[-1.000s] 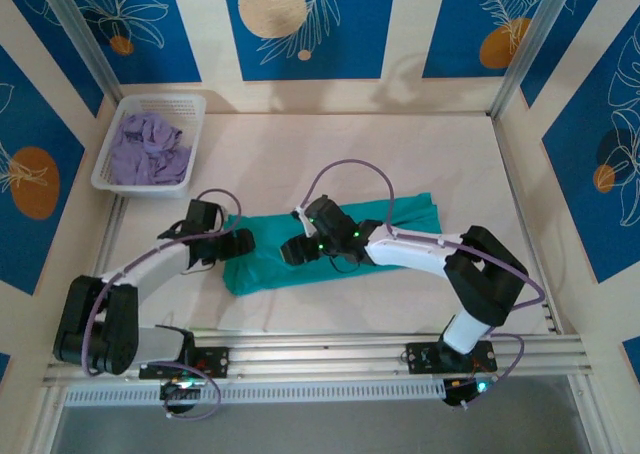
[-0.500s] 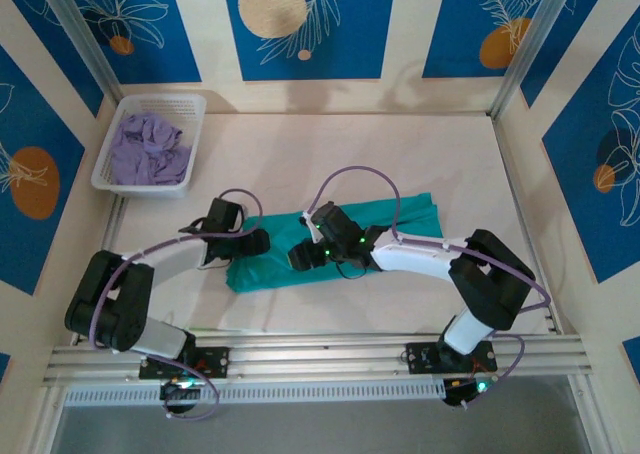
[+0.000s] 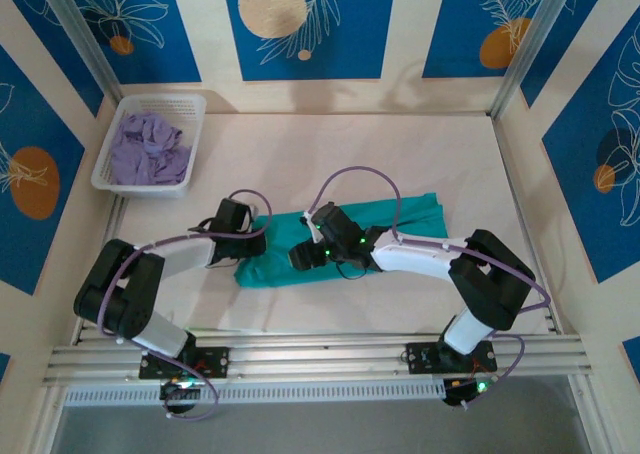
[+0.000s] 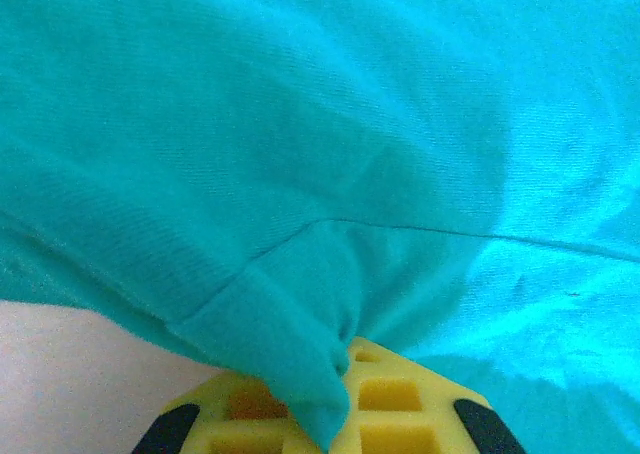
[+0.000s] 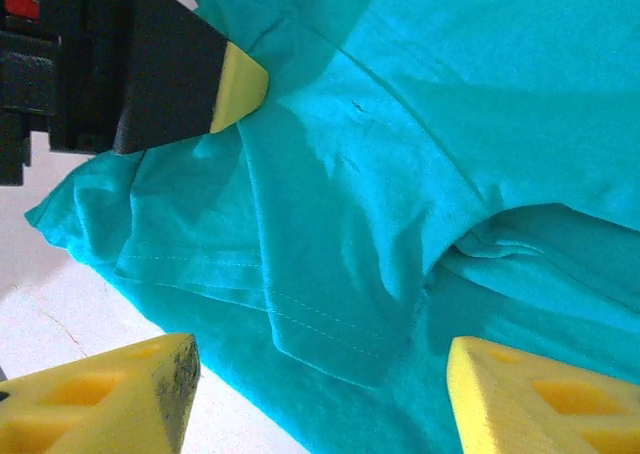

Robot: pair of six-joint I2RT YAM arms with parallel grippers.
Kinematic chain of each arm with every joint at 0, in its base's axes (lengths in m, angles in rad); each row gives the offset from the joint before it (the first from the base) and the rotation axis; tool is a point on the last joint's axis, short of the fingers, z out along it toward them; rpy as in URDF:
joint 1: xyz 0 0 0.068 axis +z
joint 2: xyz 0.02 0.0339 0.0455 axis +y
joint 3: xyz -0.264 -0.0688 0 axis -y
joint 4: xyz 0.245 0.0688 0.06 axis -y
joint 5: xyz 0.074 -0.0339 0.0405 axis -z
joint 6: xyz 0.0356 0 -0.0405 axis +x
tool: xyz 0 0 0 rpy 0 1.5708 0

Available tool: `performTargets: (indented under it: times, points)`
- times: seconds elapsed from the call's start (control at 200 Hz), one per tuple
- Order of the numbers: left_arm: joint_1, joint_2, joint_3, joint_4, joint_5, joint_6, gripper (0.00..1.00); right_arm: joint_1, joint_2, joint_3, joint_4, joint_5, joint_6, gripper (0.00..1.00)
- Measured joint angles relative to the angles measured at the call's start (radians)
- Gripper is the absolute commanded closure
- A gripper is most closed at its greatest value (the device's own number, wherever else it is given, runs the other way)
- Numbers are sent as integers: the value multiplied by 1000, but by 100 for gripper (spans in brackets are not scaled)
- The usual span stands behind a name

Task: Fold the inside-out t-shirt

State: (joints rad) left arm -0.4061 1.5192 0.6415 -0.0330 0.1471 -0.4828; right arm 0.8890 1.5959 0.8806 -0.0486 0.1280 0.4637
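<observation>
The inside-out t-shirt point(image 3: 400, 219) lies as a long teal strip across the middle of the table, slanting down to the left. My left gripper point(image 3: 252, 246) is at its left end. In the left wrist view, that gripper point(image 4: 340, 379) is shut, with a fold of the teal t-shirt point(image 4: 300, 124) pinched between its yellow pads. My right gripper point(image 3: 298, 259) hovers just to the right of it. It stands open point(image 5: 320, 394) over a stitched hem corner of the t-shirt point(image 5: 450, 104), with nothing between its fingers. A yellow fingertip point(image 5: 240, 84) of the left gripper presses on the cloth at upper left.
A white basket point(image 3: 165, 101) holding a lavender garment point(image 3: 148, 146) stands at the back left. Metal frame posts rise at the back corners, and an aluminium rail point(image 3: 320, 349) runs along the near edge. Bare table lies behind and to the right of the shirt.
My left gripper slid right onto the shirt's left end and shut on the cloth. The right gripper shifted slightly toward the near side and stayed open.
</observation>
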Motion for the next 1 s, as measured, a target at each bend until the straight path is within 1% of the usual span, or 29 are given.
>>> performTargets:
  times: [0.075,0.17,0.32,0.425,0.52,0.61,0.675,0.78,0.86,1.0]
  points:
    - [3,-6,8,-24,-21,20,100,-5,-14,-14,-5,7,0,33]
    - [16,-39,32,-93,-62,51,100,-18,-54,-37,-15,19,0,33]
    - [33,-100,143,-265,-172,123,100,-68,-157,-84,-20,29,0,33]
    - [38,-111,279,-418,-282,185,100,-118,-242,-127,-21,29,0,34]
    - [41,-109,414,-565,-406,253,100,-171,-319,-173,-23,24,0,34]
    - [50,-86,542,-700,-560,335,100,-227,-393,-217,-28,11,1,34]
    - [64,-51,630,-778,-699,406,100,-265,-447,-245,-35,0,1,34]
    - [87,4,723,-856,-851,497,100,-302,-516,-272,-48,-14,0,34]
    - [92,48,783,-904,-908,535,100,-315,-547,-281,-56,-27,0,34]
    - [71,111,850,-960,-945,549,100,-322,-566,-287,-72,-35,0,34]
